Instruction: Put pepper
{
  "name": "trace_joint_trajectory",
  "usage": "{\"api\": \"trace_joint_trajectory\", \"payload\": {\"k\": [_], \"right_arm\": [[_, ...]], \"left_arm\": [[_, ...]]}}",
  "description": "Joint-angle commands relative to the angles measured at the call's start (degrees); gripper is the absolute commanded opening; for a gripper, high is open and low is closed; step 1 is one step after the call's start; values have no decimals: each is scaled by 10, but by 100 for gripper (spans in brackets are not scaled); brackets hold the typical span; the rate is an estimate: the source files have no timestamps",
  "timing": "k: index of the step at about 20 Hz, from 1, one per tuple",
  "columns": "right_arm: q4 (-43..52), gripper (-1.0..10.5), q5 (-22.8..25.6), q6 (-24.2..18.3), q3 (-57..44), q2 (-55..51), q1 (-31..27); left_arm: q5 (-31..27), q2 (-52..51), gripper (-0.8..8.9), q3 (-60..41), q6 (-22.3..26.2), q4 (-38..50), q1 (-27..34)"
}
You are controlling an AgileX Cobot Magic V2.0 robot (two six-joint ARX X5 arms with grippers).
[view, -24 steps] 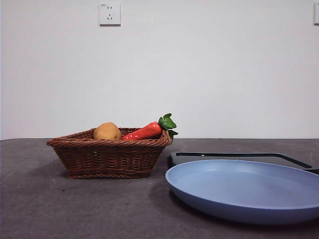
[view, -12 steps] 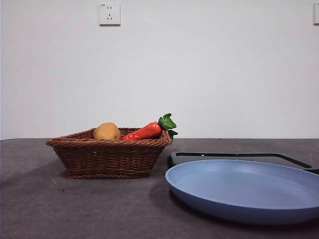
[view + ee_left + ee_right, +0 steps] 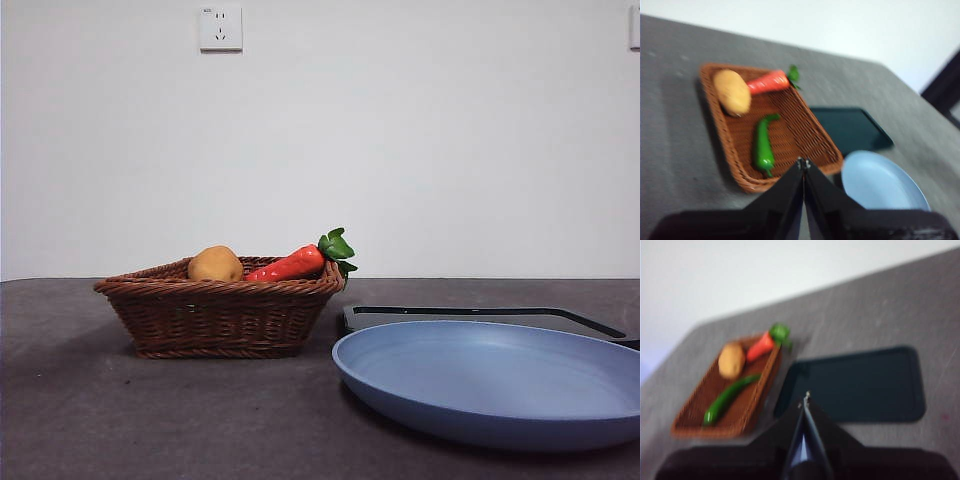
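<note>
Pepper (image 3: pixel 763 145) hidden behind front-view basket (image 3: pixel 220 315) wall

Glossy dark green pepper (image 3: pixel 763 145) lies in a brown woven basket (image 3: pixel 218 315) with a tan potato (image 3: pixel 214 264) and a red, green-topped vegetable (image 3: pixel 296 262). Blue plate (image 3: pixel 490 385), black tray (image 3: pixel 855 385), grey worktop (image 3: pixel 150 420).

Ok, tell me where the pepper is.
The pepper lies flat in the basket, apart from the potato and the red vegetable. The front view hides it behind the basket wall.

Nothing on the table (image 3: pixel 200 420) has moved.
</note>
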Motion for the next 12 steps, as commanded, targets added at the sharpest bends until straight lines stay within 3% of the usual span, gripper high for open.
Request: {"api": "trace_joint_trajectory", "payload": {"k": [1, 8, 12], "right_arm": [[-78, 5, -18, -79, 66, 43, 2], [-304, 5, -28, -201, 203, 144, 7], [-334, 11, -27, -213, 217, 162, 8]], "left_arm": [[36, 34, 7, 43, 76, -37, 1], [99, 96, 6, 122, 161, -169, 0], [98, 96, 10, 132, 166, -181, 0]]}}
